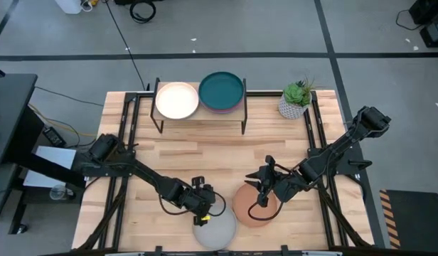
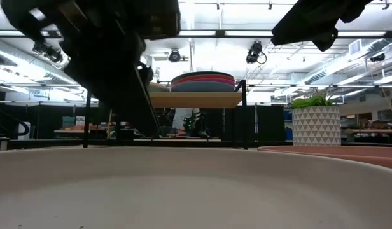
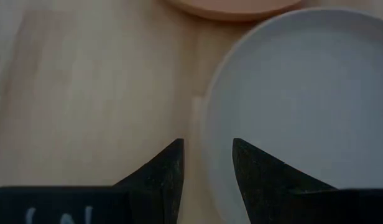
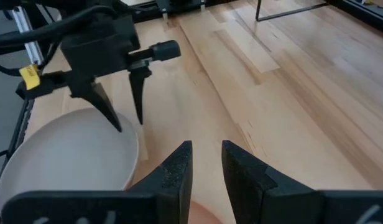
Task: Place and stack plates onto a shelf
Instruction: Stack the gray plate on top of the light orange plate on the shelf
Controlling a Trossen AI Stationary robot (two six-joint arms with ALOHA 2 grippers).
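Slatted wooden tabletop [image 1: 205, 160] carries the shelf [image 1: 200, 114] at its far edge, stacked with plates. Near the front edge, the left gripper [image 1: 203, 206] straddles the grey plate's [image 1: 215, 229] rim, fingers slightly apart; the right gripper [image 1: 262, 186], empty and narrowly open, hovers over the salmon plate [image 1: 253, 208].

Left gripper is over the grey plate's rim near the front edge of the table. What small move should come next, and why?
Probably lower the left gripper a little and close on the grey plate. Its fingers are open and straddle the plate's rim, one over the wood, one over the plate, but nothing is gripped yet. The right gripper hangs open over the salmon plate.
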